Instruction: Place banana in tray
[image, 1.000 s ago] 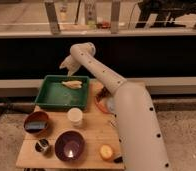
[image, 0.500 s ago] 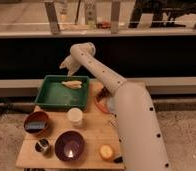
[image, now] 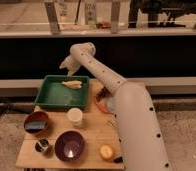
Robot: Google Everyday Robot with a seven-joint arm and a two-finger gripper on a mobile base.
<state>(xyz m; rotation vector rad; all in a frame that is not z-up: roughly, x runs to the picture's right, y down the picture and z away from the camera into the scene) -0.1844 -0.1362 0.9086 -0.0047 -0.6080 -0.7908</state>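
The pale yellow banana (image: 74, 84) lies inside the dark green tray (image: 51, 95), near its far right part. The tray stands at the back left of the small wooden table. My gripper (image: 67, 64) hangs above the tray's far edge, a little above and left of the banana, apart from it. Nothing shows in the gripper. My white arm reaches from the lower right up over the table to it.
A white cup (image: 75, 116) stands in front of the tray. A brown bowl (image: 36, 122), a purple bowl (image: 69, 145), a small metal can (image: 41, 146) and a round yellow-orange fruit (image: 107, 151) sit nearer. An orange plate (image: 102, 101) lies partly behind my arm.
The gripper has stayed in place above the tray. The banana stays lying in the tray.
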